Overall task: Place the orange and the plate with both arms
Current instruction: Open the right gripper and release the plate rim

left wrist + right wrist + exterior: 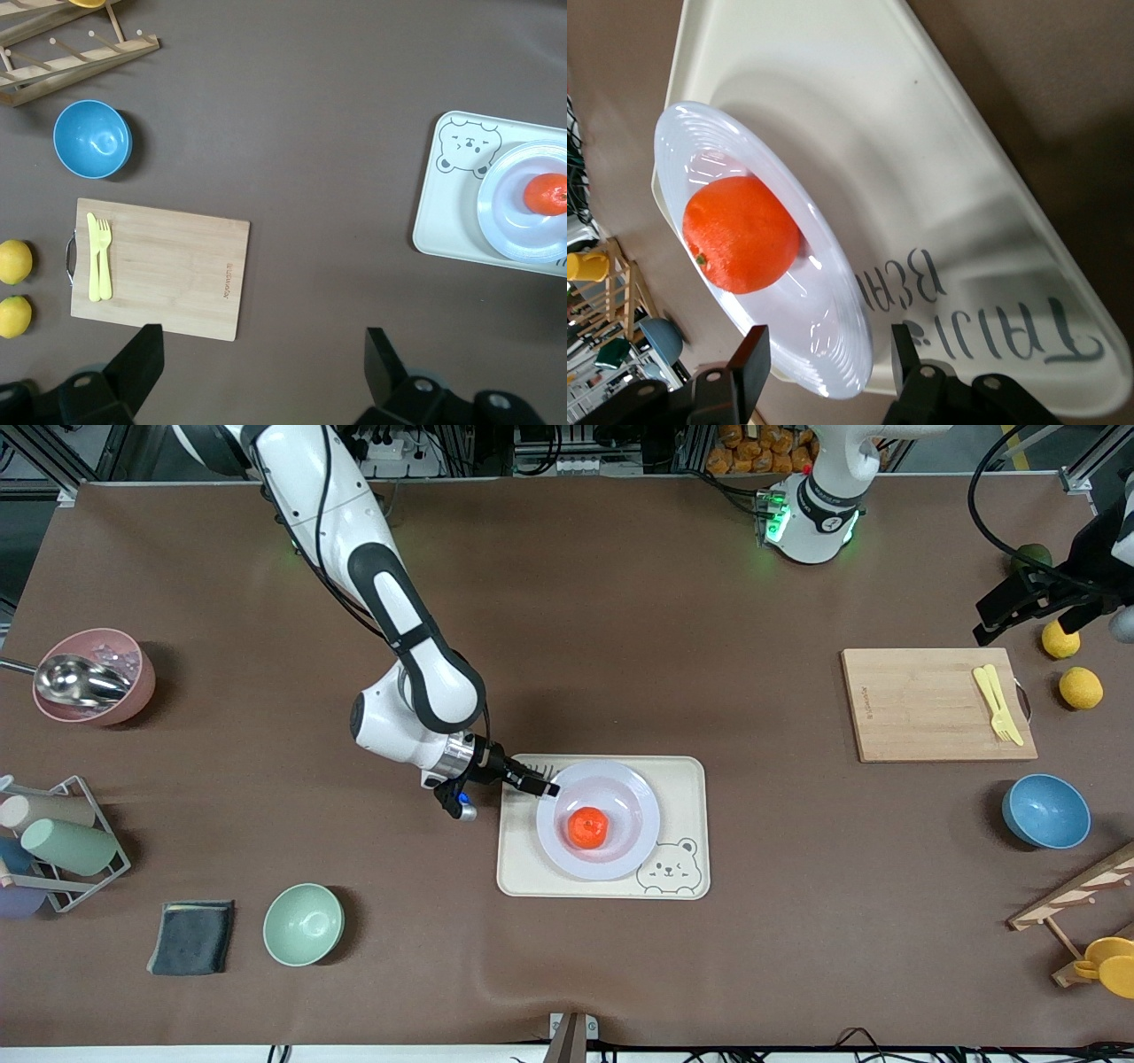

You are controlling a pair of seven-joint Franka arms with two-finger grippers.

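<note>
Pale green round bowl (303, 924) sits closest. Small reddish-orange orange (587, 826) lies in the glossy white plate (638, 828) on the cream bear-print tray (687, 779). Right gripper (542, 786) straddles the plate's rim, fingers parted, can't tell if touching. Left gripper (257, 367) hangs released over the wooden board (921, 708) end.

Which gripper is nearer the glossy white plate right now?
Right. The right gripper is at the glossy white plate rim, jaws astride it; the left gripper waits over the table's left-arm end.

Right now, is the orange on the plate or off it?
On it: the orange sits in the middle of the plate, which lies on the bear-print tray.
</note>
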